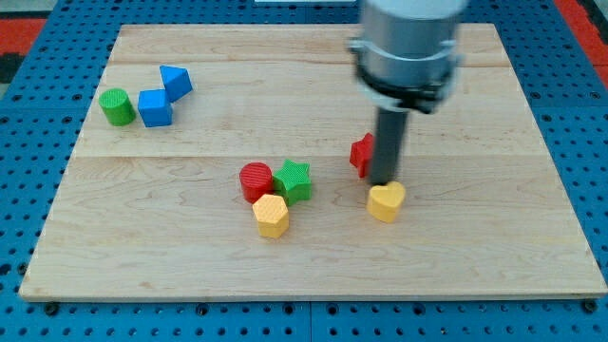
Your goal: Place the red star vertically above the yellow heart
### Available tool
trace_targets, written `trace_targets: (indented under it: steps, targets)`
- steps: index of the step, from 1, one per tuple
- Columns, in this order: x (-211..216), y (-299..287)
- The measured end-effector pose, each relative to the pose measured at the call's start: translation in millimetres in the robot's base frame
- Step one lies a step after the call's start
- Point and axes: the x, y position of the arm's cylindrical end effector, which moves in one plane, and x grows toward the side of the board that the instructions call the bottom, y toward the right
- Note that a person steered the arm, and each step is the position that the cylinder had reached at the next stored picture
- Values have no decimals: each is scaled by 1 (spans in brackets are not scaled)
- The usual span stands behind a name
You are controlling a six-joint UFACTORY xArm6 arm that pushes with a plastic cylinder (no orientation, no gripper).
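Note:
The red star [361, 154] lies right of the board's middle, mostly hidden behind my rod. The yellow heart [386, 201] sits just below it, toward the view's bottom. My tip [384, 182] stands between them, against the right side of the red star and at the top edge of the yellow heart. Whether it touches either block cannot be told.
A red cylinder [256, 180], a green star [294, 180] and a yellow hexagon [272, 216] cluster left of the tip. At the view's upper left are a green cylinder [117, 106], a blue cube [155, 107] and a blue triangle [176, 82]. The wooden board [494, 256] lies on a blue pegboard.

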Motion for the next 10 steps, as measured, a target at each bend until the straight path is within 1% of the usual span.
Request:
trace_targets:
  steps: [2,3,5,6,7,8,9,10]
  targets:
    - [16,-65]
    - [56,-19]
    - [58,19]
    - [50,-11]
    - [-1,-32]
    - [-12,-82]
    - [-33,-99]
    - [-58,-75]
